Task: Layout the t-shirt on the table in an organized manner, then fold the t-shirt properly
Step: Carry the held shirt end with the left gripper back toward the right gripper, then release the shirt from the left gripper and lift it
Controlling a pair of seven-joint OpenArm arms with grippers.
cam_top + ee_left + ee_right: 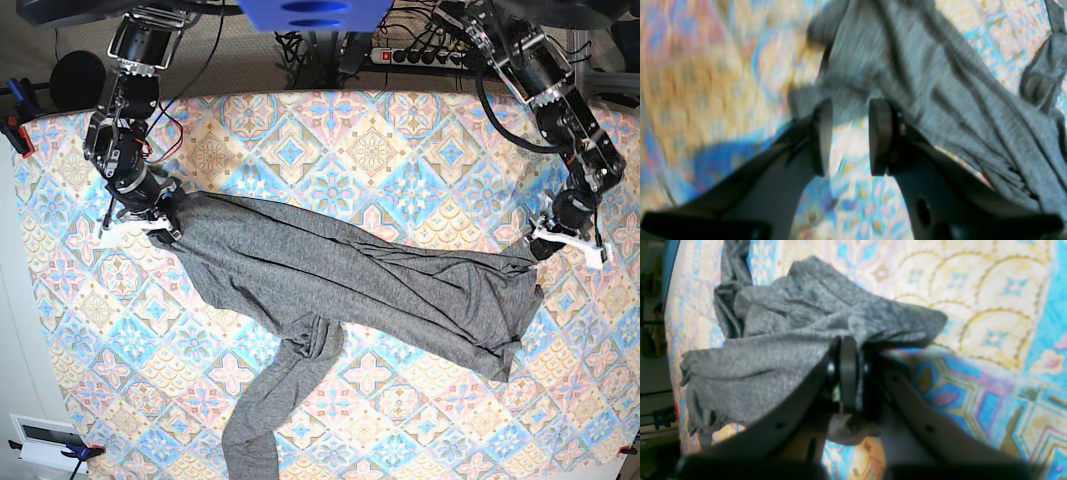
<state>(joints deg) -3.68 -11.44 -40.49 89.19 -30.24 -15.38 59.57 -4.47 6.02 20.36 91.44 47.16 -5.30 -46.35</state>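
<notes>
Fingers of the right gripper (848, 373) are seen pressed together on a fold of the t-shirt (330, 275), with grey knit bunched between and below the pads in the right wrist view. Fingers of the left gripper (850, 133) are shown apart, a gap of patterned cloth visible between the two pads, and the shirt's edge lies just beyond their tips; no fabric is seen between them, though that view is blurred.

The dark-grey shirt is stretched diagonally across the table (400, 150), pulled from the right gripper at the base view's upper left toward the left gripper at the right edge. Its body is creased in long folds, and one long sleeve (275, 400) is trailed down toward the table's near edge. The table is covered in a cloth of diamond tiles in pastel blue, pink and cream with floral medallions.

By the table's near left corner, a power strip (425, 55) with tangled cables is seen, and a blue object (315, 12) is mounted at the top centre. No containers are visible.
</notes>
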